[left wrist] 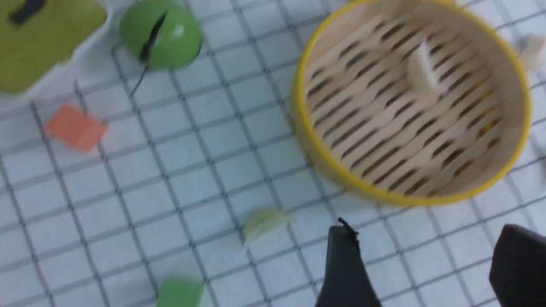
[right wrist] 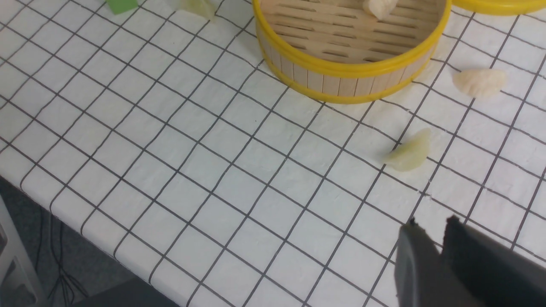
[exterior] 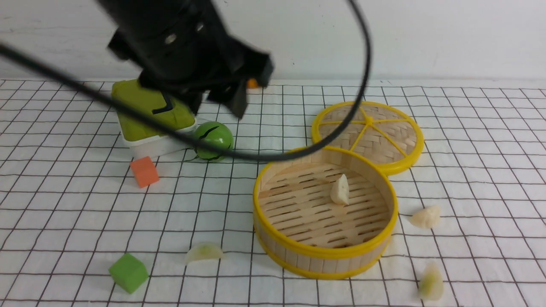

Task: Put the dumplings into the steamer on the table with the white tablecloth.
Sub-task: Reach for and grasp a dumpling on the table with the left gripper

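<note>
Loading is partly done — one dumpling is lying on the slatted bamboo floor of the round, yellow-rimmed steamer, while three pleated crescents are waiting on the desk's white tablecloth: a greenish dumpling near-left of the basket, a cream dumpling just right, a third dumpling near-right. The left tool is hanging spread, empty; the right tool is sitting almost pressed together, pinching nothing. Next, I judge, a spread tool should be descending around a loose crescent.

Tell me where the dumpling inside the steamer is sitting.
In the front view, that dumpling rests on the slatted floor of the steamer, slightly right of its middle and toward the far wall, with the woven lid just behind.
</note>
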